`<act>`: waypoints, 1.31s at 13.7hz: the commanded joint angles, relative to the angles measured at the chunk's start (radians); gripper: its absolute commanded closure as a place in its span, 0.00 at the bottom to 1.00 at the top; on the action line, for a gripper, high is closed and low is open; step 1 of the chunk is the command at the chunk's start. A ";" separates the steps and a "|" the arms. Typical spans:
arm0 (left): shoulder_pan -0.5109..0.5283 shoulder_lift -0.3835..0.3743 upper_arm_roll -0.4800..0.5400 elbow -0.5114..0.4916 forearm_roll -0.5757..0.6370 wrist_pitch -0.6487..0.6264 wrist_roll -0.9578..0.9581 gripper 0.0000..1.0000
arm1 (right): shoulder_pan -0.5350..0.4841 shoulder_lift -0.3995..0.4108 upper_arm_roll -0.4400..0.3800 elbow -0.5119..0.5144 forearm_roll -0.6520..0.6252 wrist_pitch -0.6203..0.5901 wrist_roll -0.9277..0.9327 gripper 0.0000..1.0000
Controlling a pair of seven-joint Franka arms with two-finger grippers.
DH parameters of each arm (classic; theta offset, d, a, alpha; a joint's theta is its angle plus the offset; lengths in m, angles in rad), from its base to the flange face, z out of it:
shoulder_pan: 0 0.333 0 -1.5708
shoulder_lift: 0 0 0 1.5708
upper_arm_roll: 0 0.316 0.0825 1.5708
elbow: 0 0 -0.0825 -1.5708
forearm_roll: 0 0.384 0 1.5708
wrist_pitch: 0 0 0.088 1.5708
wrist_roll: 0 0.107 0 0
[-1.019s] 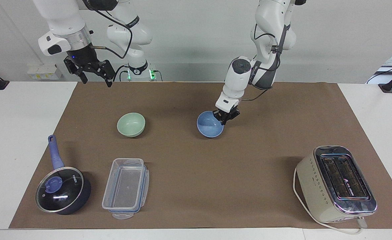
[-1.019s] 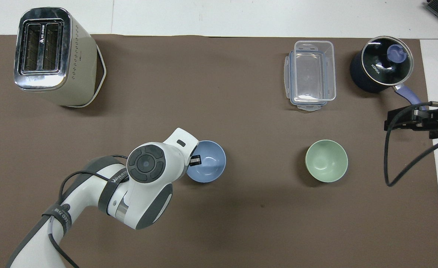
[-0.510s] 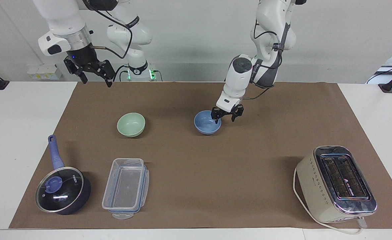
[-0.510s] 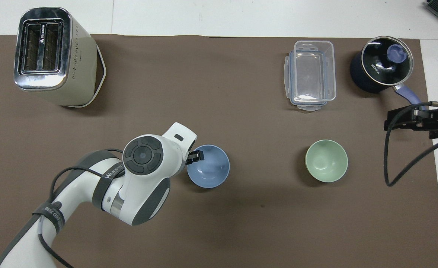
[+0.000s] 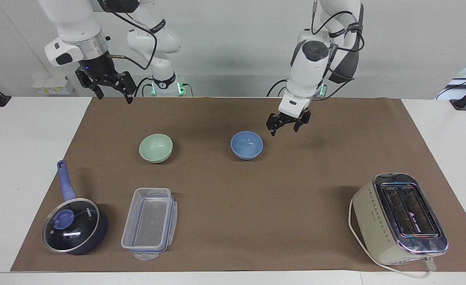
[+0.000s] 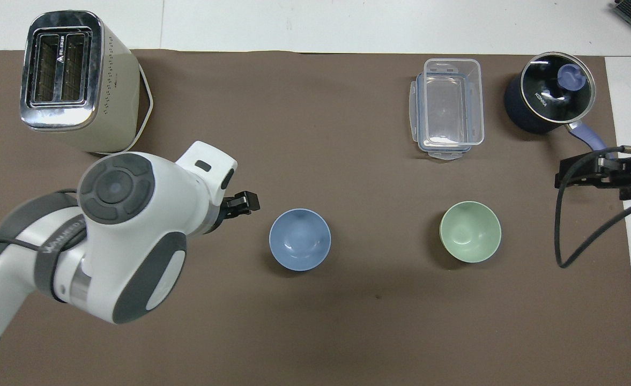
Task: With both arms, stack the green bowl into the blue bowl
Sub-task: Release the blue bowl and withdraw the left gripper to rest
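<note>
The blue bowl stands upright on the brown mat near the middle of the table; it also shows in the overhead view. The green bowl stands upright beside it, toward the right arm's end. My left gripper is open and empty, raised over the mat beside the blue bowl on the left arm's side. My right gripper is open and empty, and waits high over the mat's edge at the right arm's end.
A cream toaster stands far from the robots at the left arm's end. A clear plastic container and a dark blue lidded saucepan stand far from the robots at the right arm's end, farther than the green bowl.
My left gripper has let go of the blue bowl's rim, risen and drawn back toward the left arm's end. The bowl went from tilted to upright on the mat. The right arm has not moved.
</note>
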 commanded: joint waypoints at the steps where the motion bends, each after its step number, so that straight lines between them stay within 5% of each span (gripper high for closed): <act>1: 0.072 0.019 -0.005 0.076 -0.011 -0.072 0.094 0.00 | -0.022 -0.028 0.000 -0.036 0.025 0.024 -0.033 0.00; 9: 0.275 0.020 -0.005 0.200 -0.008 -0.197 0.432 0.00 | -0.025 -0.026 0.000 -0.052 0.025 0.046 -0.056 0.00; 18: 0.363 0.083 -0.005 0.444 0.129 -0.518 0.644 0.00 | -0.034 -0.017 0.000 -0.399 0.025 0.367 -0.108 0.00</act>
